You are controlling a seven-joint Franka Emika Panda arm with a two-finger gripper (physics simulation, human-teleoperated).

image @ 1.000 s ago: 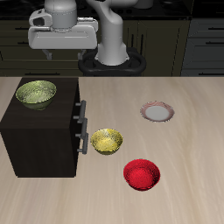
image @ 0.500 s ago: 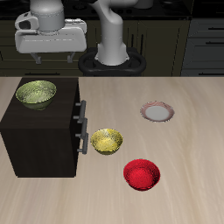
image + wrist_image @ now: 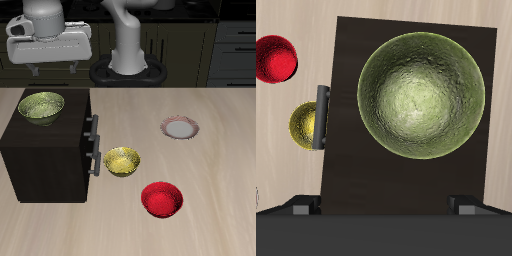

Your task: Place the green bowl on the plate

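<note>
The green bowl (image 3: pixel 41 106) is olive with a patterned inside and sits on top of a dark cabinet (image 3: pixel 50 155). In the wrist view the green bowl (image 3: pixel 421 95) fills much of the cabinet top (image 3: pixel 356 150). The plate (image 3: pixel 180 128), pale with a reddish-brown rim, lies on the table farther along, beyond the cabinet. My gripper (image 3: pixel 52 68) hangs high above the bowl, slightly behind it, open and empty. Its fingertips (image 3: pixel 306 207) show at the wrist view's edge, wide apart.
A yellow bowl (image 3: pixel 122 160) sits on the table beside the cabinet's handled front (image 3: pixel 94 145). A red bowl (image 3: pixel 161 199) lies nearer the table's front edge. Both also show in the wrist view, yellow (image 3: pixel 304 123) and red (image 3: pixel 274 58). The robot base (image 3: pixel 128 70) stands at the back.
My gripper has moved sideways along the table's back until it hangs over the cabinet and the green bowl. The bowls and the plate have not moved.
</note>
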